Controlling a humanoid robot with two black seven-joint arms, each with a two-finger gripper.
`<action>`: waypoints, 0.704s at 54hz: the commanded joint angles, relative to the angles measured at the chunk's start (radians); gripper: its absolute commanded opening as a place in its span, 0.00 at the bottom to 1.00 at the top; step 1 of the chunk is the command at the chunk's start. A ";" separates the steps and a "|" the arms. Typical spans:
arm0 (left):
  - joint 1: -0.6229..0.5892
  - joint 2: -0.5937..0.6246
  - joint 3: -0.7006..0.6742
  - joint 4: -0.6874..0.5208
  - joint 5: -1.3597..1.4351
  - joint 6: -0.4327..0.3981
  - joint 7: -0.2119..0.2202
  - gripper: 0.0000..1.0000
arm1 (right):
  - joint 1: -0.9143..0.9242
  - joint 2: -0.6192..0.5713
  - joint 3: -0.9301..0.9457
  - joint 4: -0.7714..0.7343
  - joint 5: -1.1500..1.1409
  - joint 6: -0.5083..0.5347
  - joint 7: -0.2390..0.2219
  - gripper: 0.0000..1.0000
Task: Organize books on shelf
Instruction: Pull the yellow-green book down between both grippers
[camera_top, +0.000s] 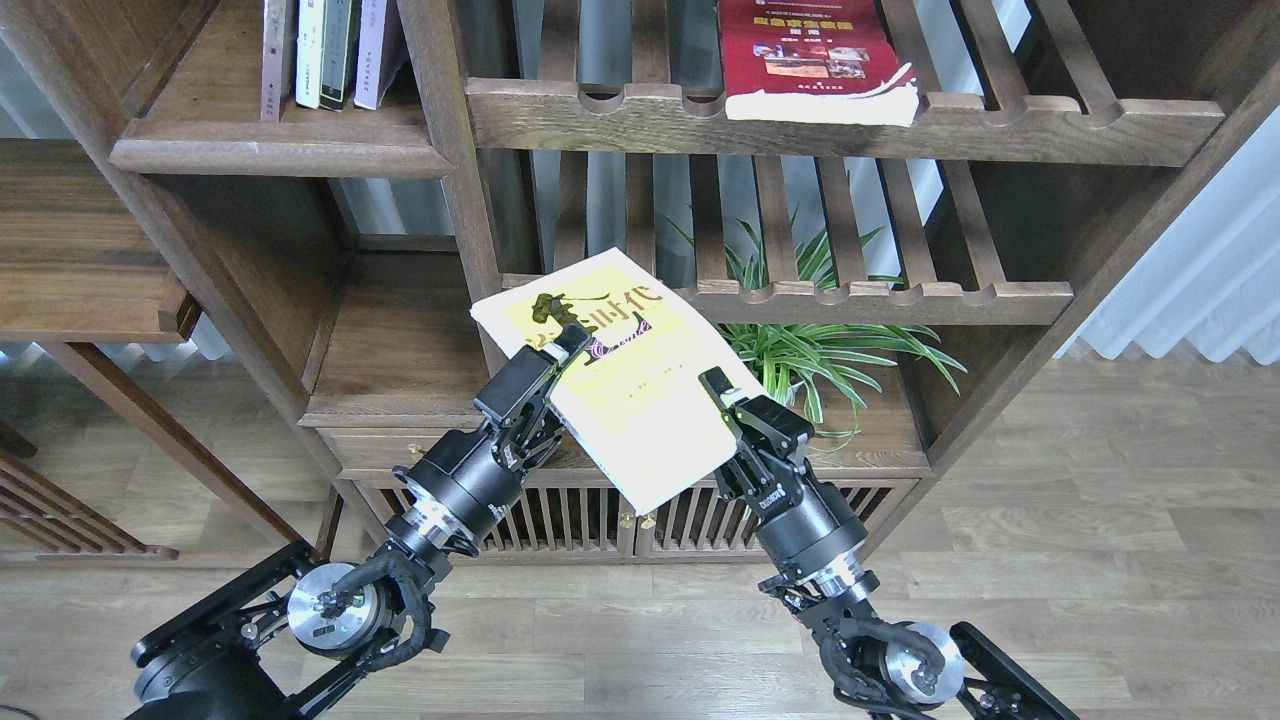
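The yellow-green book (640, 395) with white edges is held tilted in the air in front of the bookcase. My right gripper (722, 398) is shut on its right edge. My left gripper (560, 352) straddles its left edge, one finger on the cover and the other hidden beneath. The red book (812, 55) with small photos lies flat on the upper slatted rack. The solid dark-brown shelf (280, 152) with a rounded front edge is at the upper left. The dark maroon book is out of view.
Several thin books (325, 50) stand upright on the upper-left shelf. A lower slatted rack (880, 295) and a green plant (820, 345) sit behind the held book. A lower solid board (400, 345) lies to the left, above a cabinet with slatted doors (590, 520).
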 joint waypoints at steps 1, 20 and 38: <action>0.000 0.000 0.010 0.000 0.000 0.001 -0.001 0.80 | 0.000 0.000 0.000 0.000 0.000 0.000 0.000 0.04; -0.002 -0.001 0.008 -0.003 -0.001 0.018 -0.001 0.73 | 0.008 0.000 0.000 0.000 0.000 0.000 -0.001 0.04; -0.002 -0.012 0.008 -0.003 -0.001 0.019 -0.001 0.71 | 0.008 -0.001 -0.001 -0.001 -0.003 0.000 -0.001 0.04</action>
